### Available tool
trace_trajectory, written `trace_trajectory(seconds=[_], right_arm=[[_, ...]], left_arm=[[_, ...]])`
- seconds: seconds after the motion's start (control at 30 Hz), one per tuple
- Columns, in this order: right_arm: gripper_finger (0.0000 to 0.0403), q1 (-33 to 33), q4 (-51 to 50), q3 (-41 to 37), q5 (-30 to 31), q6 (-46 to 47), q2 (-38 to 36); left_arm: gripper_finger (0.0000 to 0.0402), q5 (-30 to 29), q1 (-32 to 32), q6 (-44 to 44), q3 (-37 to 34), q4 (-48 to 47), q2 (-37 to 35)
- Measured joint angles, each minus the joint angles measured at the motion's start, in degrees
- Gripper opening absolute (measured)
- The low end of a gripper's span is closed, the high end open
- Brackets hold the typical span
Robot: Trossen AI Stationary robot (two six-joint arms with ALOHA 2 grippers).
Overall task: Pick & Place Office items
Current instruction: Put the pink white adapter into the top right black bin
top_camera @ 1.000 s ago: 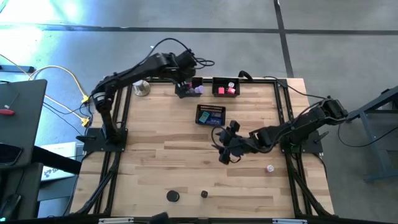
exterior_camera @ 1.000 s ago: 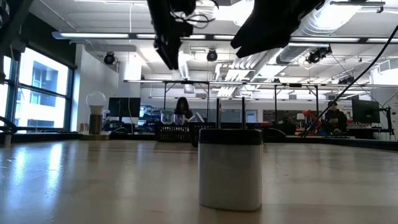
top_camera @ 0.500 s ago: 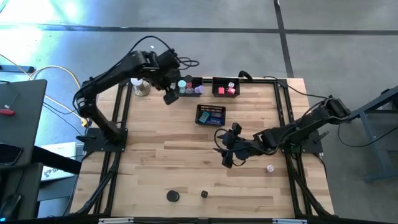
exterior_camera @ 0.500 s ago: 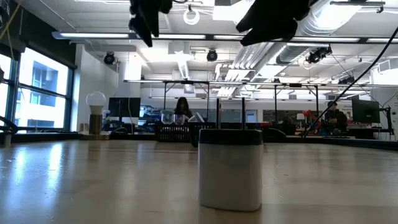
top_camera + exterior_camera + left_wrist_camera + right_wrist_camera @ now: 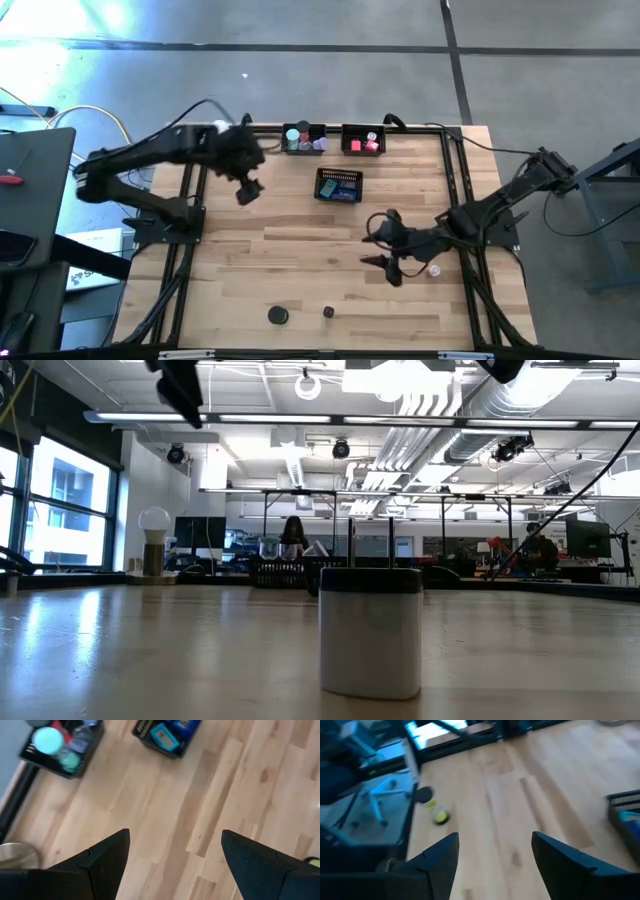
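Both the left claw [image 5: 247, 190] and right claw [image 5: 392, 265] gape empty; the black disc [image 5: 277, 315], nearer than the blue-filled tray [image 5: 339, 186], looks light, stiff, best pinched across its rim.

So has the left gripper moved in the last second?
Yes. The left gripper, open and empty, has pulled away from the tray of rolls at the far edge, toward the table's left side.

A pale cylinder with a dark top band [image 5: 370, 630] stands close on the wooden worktop [image 5: 150, 650]. Far back sit a white ball on a metal base [image 5: 153, 542] and a black mesh tray [image 5: 283, 572]. A dark arm part [image 5: 178, 385] hangs at the upper edge, and a seated person [image 5: 293, 535] shows beyond.
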Motion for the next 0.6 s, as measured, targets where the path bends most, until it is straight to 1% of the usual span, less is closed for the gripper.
trace_trajectory(seconds=[0.2,0.33,0.4,0.47,0.6], right_arm=[[0.0238,2.29,0.80,0.00,-4.54,-0.30,0.21],[0.0238,2.56,0.25,-0.04,-9.27,1.19,1.30],[0.0238,2.36,-0.65,-0.07,-12.94,6.04,1.23],[0.0238,1.70,-3.06,0.02,-16.68,13.53,1.15],[0.0238,1.29,-10.17,0.02,-21.28,25.79,1.19]], left_arm=[[0.0306,-0.02,-5.27,-6.11,-16.09,11.22,-12.12],[0.0306,-0.16,-8.94,-10.41,-23.99,17.73,-18.27],[0.0306,-0.15,-10.87,-12.06,-26.87,19.89,-20.45],[0.0306,-0.17,-12.65,-12.72,-29.04,21.91,-21.93],[0.0306,-0.77,-15.43,-13.85,-31.59,25.33,-22.89]])
